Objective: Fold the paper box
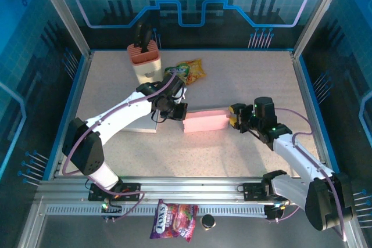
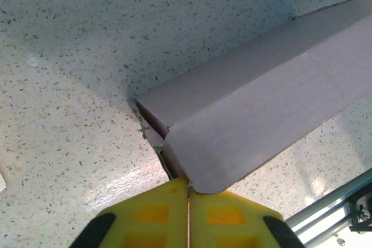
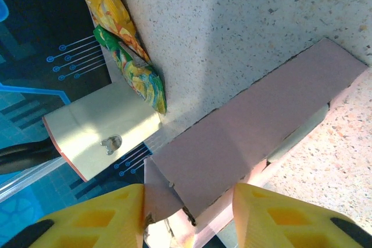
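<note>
The pink paper box [image 1: 204,121] lies mid-way across the desk [image 1: 244,79] between 2 hands. The left hand [image 1: 176,110] is pressed nearly closed at its corner, and the right hand [image 1: 237,115] is parted, straddling the other end. A snack bag [image 1: 189,72] and a cream holder [image 1: 145,62] sit behind.

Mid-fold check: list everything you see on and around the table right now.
box: one, pink, table centre
holder: one, cream, reddish rim, back left, dark item inside
snack bags: apparently two, yellow and green-yellow, right of holder
sheet: one, pale, under left arm
candy bag: one, purple, near ledge
round thing: one, black, right of candy bag
table: one, speckled beige
left tool: yellow, shut on box's left end
right tool: yellow, open, straddling box's right end
</note>
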`<control>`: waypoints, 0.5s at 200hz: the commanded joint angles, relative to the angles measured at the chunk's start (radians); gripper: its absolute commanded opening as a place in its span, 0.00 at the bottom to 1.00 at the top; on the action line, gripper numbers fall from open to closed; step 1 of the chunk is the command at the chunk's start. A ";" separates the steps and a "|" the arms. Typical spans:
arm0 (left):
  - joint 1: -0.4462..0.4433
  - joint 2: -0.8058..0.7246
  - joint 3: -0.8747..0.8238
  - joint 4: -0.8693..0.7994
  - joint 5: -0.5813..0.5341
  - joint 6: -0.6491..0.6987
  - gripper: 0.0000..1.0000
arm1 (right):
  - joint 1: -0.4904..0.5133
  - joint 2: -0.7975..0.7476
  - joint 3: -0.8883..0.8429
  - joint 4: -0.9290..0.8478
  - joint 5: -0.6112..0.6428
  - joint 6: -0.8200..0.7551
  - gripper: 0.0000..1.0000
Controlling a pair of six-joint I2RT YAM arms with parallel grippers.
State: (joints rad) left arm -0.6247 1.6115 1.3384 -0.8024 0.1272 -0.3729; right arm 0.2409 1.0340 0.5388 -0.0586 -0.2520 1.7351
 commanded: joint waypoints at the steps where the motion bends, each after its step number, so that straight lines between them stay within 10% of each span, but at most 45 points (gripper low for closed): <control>1: -0.006 -0.028 0.009 -0.029 0.024 -0.050 0.19 | -0.011 -0.003 -0.037 -0.055 -0.007 -0.016 0.42; 61: 0.048 -0.146 -0.076 0.140 0.133 -0.305 0.46 | -0.011 -0.025 -0.064 -0.079 -0.007 -0.028 0.38; 100: 0.120 -0.111 -0.136 0.202 0.237 -0.404 0.47 | -0.011 -0.022 -0.062 -0.085 -0.010 -0.034 0.37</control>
State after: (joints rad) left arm -0.5331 1.4731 1.2381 -0.6487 0.2726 -0.6785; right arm 0.2409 1.0039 0.5087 -0.0509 -0.2630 1.7195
